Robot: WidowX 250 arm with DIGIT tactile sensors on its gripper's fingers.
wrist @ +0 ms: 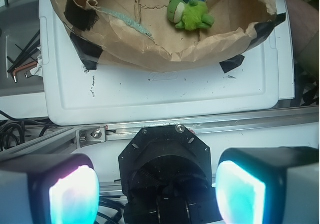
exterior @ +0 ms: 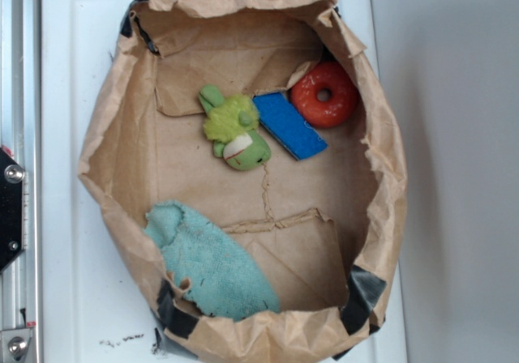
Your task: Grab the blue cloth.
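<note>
Exterior view. No arm or gripper appears. One crumpled brown paper bag [exterior: 109,148], rolled open with black tape patches, sits on one white plastic tray [exterior: 69,96]. Inside it:
- one teal, fuzzy terry towel, the blue cloth [exterior: 212,264], bunched at the near-left corner, its near edge tucked under the bag's rim;
- one green plush toy [exterior: 235,130], near the centre;
- one flat bright-blue rectangle [exterior: 289,125], touching the toy's right side;
- one red ring [exterior: 324,95], at the far right, just beside the rectangle.

Wrist view. The gripper [wrist: 157,189] is held outside the bag, over the metal rail [wrist: 240,121] beside the tray. Its two glowing pads [wrist: 240,191] stand spread wide, holding nothing. Only a thin teal strip of the cloth shows past the bag wall; the rectangle is cut off.
</note>
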